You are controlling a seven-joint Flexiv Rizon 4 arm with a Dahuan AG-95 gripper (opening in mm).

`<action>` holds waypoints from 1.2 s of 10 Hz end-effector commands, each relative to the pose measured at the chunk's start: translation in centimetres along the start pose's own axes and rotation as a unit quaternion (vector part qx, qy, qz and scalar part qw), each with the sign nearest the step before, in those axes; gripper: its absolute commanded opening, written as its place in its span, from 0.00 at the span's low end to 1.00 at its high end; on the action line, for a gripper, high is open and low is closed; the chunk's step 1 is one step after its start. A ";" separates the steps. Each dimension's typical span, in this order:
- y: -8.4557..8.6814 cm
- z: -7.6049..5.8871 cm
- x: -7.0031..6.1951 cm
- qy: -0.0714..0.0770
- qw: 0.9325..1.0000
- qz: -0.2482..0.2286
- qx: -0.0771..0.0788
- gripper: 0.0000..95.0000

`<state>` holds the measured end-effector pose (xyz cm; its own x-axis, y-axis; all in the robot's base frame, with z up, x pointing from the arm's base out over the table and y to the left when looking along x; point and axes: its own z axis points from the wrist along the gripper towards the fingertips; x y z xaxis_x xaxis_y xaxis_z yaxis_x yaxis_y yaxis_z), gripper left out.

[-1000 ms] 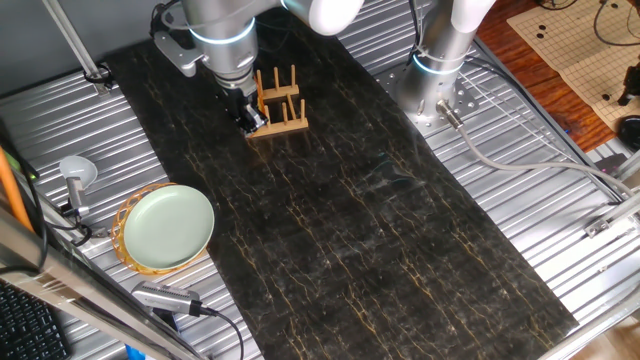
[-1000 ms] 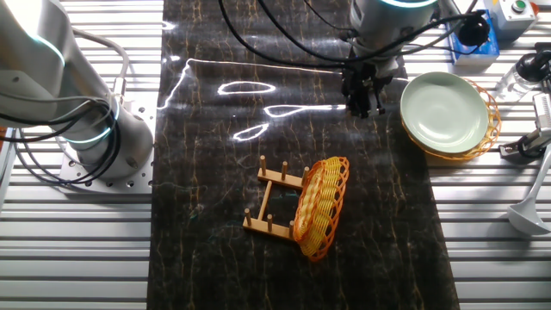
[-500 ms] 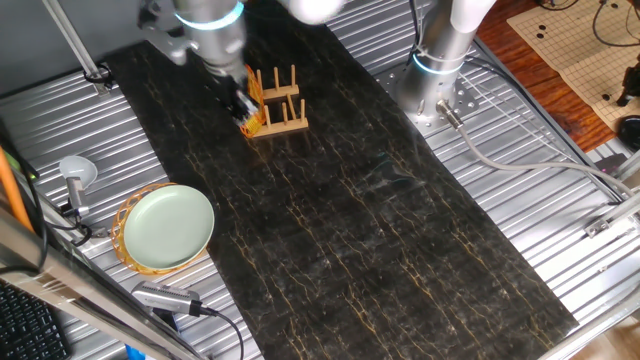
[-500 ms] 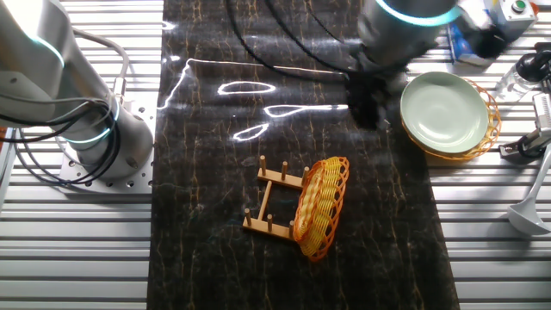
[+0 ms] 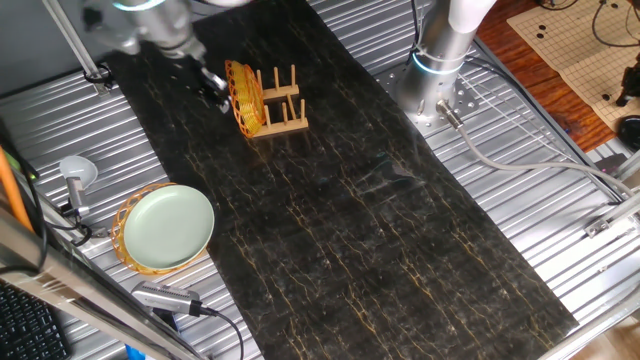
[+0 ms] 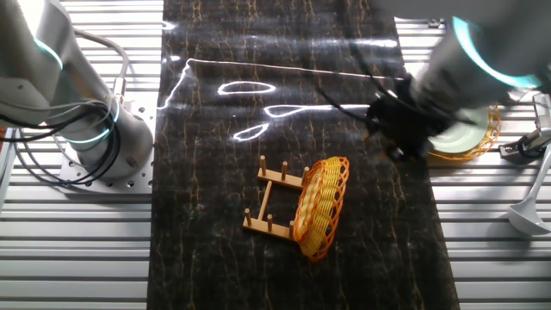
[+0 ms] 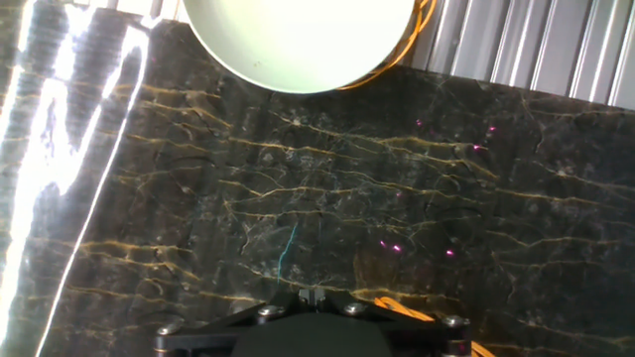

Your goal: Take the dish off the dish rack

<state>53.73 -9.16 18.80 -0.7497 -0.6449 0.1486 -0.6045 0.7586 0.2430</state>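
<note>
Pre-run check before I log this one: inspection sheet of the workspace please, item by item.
Surface: dark marbled mat over ribbed metal table, glare streaks at one end.
Job's things: dish upright on edge at the end of the rack; not yet removed.
Clutter: green plate in a wicker basket off the mat; ladle beside it.
Gripper: gripper beside the dish, blurred, not holding it; jaw state unclear.
Cables: black cables above the mat; grey hose on the table.
Surroundings: second arm base; wooden floor.
</note>
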 end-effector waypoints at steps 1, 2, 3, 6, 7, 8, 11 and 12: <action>-3.3 0.8 1.7 0.074 0.988 -0.103 -0.087 0.40; -3.6 1.1 2.0 0.083 0.986 -0.108 -0.096 0.40; -3.9 1.5 2.7 0.092 0.984 -0.111 -0.103 0.40; -3.5 2.9 4.1 0.097 0.983 -0.111 -0.107 0.40; -3.1 3.4 4.7 0.097 0.983 -0.114 -0.109 0.40; -2.8 3.6 5.1 0.097 0.983 -0.114 -0.109 0.40; -1.9 4.2 6.6 0.097 0.983 -0.113 -0.110 0.40; -1.6 4.3 7.1 0.098 0.983 -0.114 -0.109 0.40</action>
<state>47.63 -14.47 15.23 -0.5240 -0.8169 0.2412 -0.6681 0.5698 0.4785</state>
